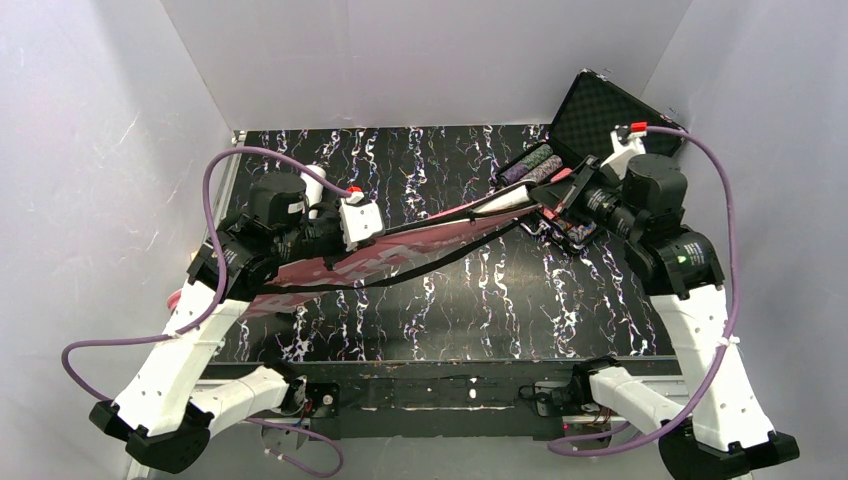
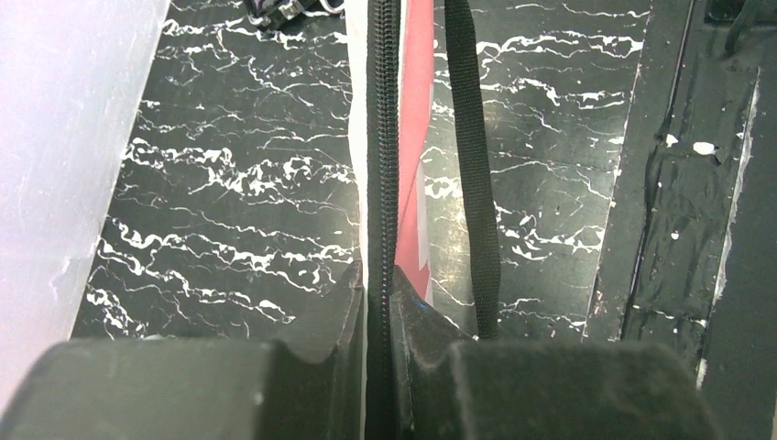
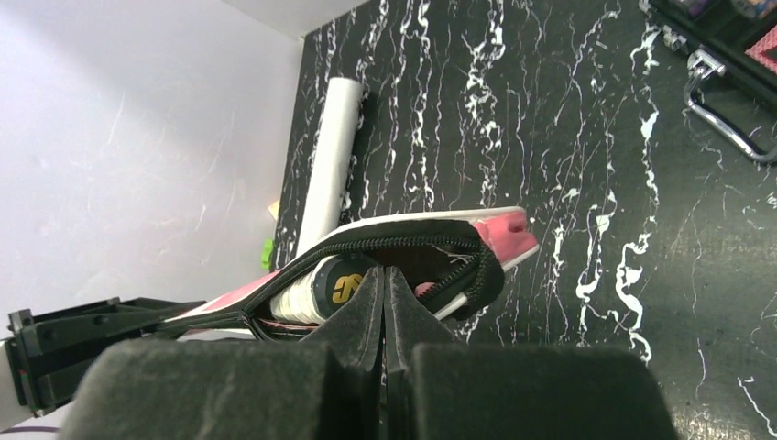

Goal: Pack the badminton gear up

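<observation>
The long pink bag [image 1: 400, 255] hangs from my left gripper above the table, its black strap [image 1: 430, 265] sagging below. My left gripper [image 1: 378, 233] is shut on the bag's black zipper edge [image 2: 382, 183]; the pink side [image 2: 417, 119] and the strap [image 2: 472, 165] run away from it. My right gripper [image 1: 548, 198] is shut on nothing at the bag's open end [image 3: 458, 266]. A white racket handle with a black end cap [image 3: 316, 289] lies inside the opening. The white tube [image 3: 330, 156] lies on the table by the left wall [image 1: 315, 185]. No shuttlecocks are in view.
The open black foam-lined case [image 1: 600, 120] with coloured chips [image 1: 535, 165] stands at the back right, just behind my right gripper. Its metal handle [image 3: 724, 124] shows in the right wrist view. White walls close in the left, back and right sides.
</observation>
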`<state>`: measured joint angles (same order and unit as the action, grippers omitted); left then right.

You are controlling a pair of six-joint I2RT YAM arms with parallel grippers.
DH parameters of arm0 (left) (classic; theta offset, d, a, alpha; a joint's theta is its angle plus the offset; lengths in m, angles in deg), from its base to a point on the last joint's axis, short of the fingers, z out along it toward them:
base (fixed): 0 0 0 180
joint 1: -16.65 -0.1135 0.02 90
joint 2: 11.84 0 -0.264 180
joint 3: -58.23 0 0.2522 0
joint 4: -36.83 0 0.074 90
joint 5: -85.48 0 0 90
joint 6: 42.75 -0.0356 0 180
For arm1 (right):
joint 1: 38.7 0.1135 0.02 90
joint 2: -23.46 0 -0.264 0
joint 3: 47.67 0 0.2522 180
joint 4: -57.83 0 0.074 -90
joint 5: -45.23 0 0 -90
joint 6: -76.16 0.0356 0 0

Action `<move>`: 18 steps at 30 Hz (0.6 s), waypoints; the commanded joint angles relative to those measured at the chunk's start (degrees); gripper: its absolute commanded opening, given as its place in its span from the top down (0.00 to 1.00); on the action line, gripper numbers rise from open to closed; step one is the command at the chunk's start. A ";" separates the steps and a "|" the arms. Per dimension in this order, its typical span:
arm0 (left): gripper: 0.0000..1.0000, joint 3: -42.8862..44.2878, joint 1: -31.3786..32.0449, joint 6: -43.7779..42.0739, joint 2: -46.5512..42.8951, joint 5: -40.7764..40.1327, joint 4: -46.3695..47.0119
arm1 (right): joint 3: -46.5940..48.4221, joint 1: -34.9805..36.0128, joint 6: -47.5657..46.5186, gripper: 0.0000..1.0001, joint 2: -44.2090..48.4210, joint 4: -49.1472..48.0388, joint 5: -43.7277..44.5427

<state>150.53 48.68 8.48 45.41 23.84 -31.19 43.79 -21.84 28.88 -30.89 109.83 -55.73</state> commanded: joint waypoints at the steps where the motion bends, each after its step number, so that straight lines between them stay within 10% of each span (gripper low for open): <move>1: 1.00 2.10 0.14 -0.58 -1.53 2.98 4.60 | -2.44 4.82 0.65 0.99 -0.08 -3.03 1.48; 8: 1.00 1.99 0.14 -0.69 -1.90 3.01 4.27 | 5.41 5.90 -5.59 0.99 -1.55 8.06 14.93; 11: 1.00 1.73 0.14 -0.98 -2.06 3.00 4.14 | 14.40 5.90 -8.90 0.79 -3.73 13.77 20.64; 18: 1.00 2.15 0.14 -0.68 -1.62 3.28 4.08 | 20.40 5.92 -8.38 0.71 -5.47 13.25 14.52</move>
<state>150.53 48.66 8.46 45.41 24.97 -31.69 63.65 -16.09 21.34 -36.48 122.47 -38.88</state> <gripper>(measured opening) 0.094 0.277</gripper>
